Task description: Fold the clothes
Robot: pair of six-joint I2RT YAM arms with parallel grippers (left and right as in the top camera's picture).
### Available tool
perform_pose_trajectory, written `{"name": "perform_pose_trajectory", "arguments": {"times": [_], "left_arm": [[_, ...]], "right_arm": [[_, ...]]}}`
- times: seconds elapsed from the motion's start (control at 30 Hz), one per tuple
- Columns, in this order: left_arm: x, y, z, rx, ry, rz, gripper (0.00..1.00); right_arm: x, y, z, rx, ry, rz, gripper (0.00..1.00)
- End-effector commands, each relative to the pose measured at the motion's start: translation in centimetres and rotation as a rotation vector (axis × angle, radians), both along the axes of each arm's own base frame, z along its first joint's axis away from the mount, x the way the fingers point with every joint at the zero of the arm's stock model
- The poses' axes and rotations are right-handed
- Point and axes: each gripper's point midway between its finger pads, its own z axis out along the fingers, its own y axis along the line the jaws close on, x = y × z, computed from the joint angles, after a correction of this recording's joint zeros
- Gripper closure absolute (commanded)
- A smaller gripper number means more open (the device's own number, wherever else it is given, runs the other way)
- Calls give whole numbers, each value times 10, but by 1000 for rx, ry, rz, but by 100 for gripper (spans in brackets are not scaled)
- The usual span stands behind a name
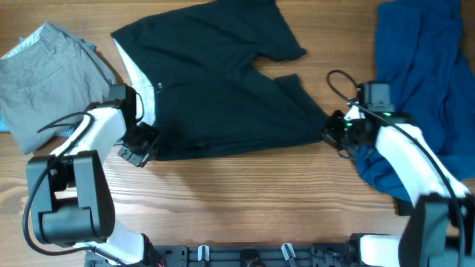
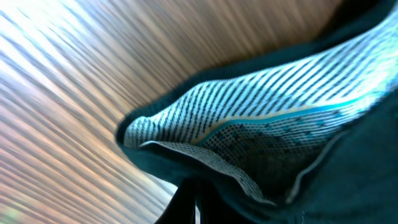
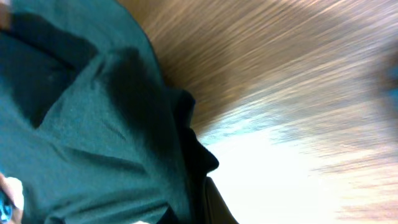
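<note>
The dark green fabric shorts [image 1: 223, 96] lie spread in the middle of the wooden plank table [image 1: 245, 200], waistband toward the left and legs toward the right, and both arms are at the near edge of them. The left gripper [image 1: 137, 146] sits at the waistband corner and the right gripper [image 1: 338, 132] at the hem of the nearer leg. In the left wrist view the white-and-grey striped lining of the waistband [image 2: 249, 118] takes up the centre and right of the frame and the cloth runs down into the dark fingers at the bottom edge. The right wrist view shows the leg fabric in a broad, loose fold on the left. The jaws appear closed on the cloth at both ends, though neither view shows them clearly, and the straight line of the near edge between them fits that reading. I judge this to be the first fold of this garment, with the near edge gripped and the fold itself not yet made. The next move calls for the left gripper to open and close again at that edge, while the right gripper keeps its hold. A folded pair of grey cotton shorts [image 1: 44, 74] rests at the far left, apparently done — the crumpled blue cloth garment [image 1: 423, 81] at the far right, just beside the right arm, waits its turn.
</note>
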Motion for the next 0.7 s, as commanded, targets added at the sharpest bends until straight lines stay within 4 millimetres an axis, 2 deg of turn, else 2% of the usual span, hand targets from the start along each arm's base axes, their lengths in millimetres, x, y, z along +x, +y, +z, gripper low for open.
{"name": "perform_pose_trajectory", "arguments": {"times": [0.0, 0.03, 0.1, 0.17, 0.23, 0.3, 0.33, 0.37, 0.4, 0.5, 0.6, 0.63, 0.67], "left_arm": [[6, -28, 32, 45, -110, -185, 96], [2, -39, 45, 64, -138, -237, 96], [-5, -46, 64, 80, -176, -278, 96], [-17, -45, 86, 80, -209, -280, 96], [-20, -45, 103, 78, -266, -277, 96], [-24, -53, 111, 28, -286, -281, 96], [-30, -62, 110, -23, -266, -284, 89], [-36, -68, 107, -59, -232, -260, 74], [-43, -79, 102, -115, -184, -224, 52], [-68, -104, 86, -233, -53, -139, 27], [-93, -129, 64, -291, 72, -28, 15], [-96, -143, 54, -304, 65, -15, 14], [-96, -149, 50, -308, 56, -19, 15]], "right_arm": [[-8, -64, 34, -204, -78, -66, 96], [-21, -78, 38, -234, -54, -107, 96], [-41, -98, 47, -270, -34, -131, 96], [-60, -112, 57, -279, -25, -179, 96], [-64, -110, 64, -254, -52, -173, 96], [-65, -105, 65, -238, -59, -151, 96], [-65, -105, 65, -237, -56, -151, 96], [-64, -105, 64, -233, -54, -150, 96], [-63, -105, 63, -231, -53, -150, 96], [-63, -105, 61, -230, -46, -149, 96], [-63, -105, 61, -230, -46, -148, 96], [-63, -105, 61, -231, -47, -146, 96], [-63, -105, 61, -231, -47, -145, 95]]}}
